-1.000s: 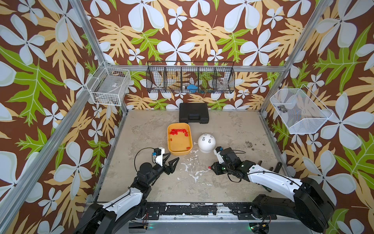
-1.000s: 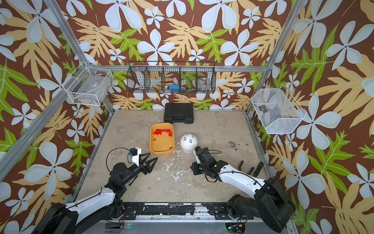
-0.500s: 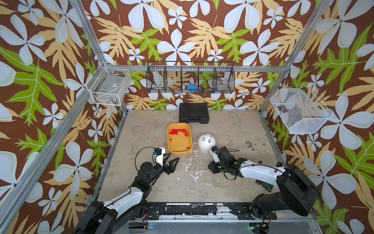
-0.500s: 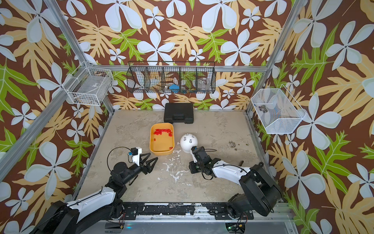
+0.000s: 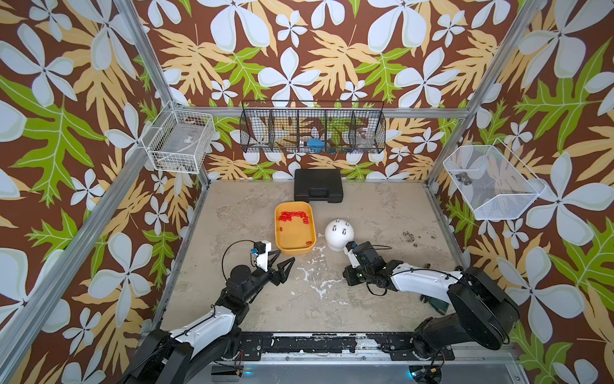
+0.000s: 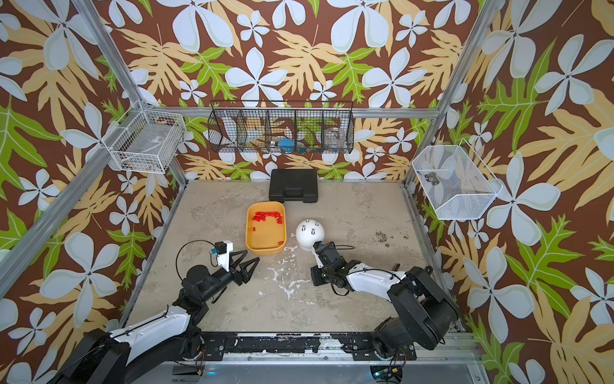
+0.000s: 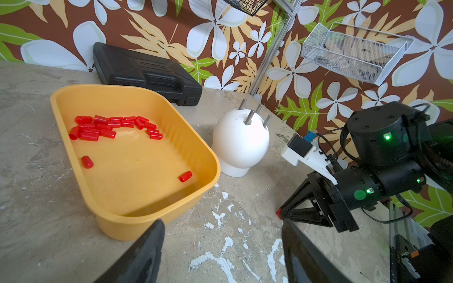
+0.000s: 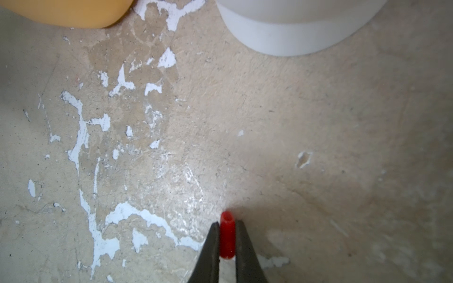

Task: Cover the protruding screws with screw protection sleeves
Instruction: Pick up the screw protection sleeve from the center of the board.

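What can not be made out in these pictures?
Screws: cut off by the frame edge in the right wrist view; only the base of the dome shows.
Held sleeve: hidden under the right claw in both top views.
Contents of the black basket: too small, behind mesh, in both top views.

Left arm (image 5: 212, 324) is reaching forward and low, and the left gripper (image 5: 286, 257) is hanging wide open, both fingers spread with nothing between them, tips pointing ahead. Right arm (image 5: 422, 282) is stretching in from its side with the forearm lying nearly flat, wrist tipping so the right gripper (image 8: 227, 224) is angling downward. Its jaws are squeezing one little red sleeve (image 8: 228, 240) right at the tips, with the sleeve's open end poking out just past them.
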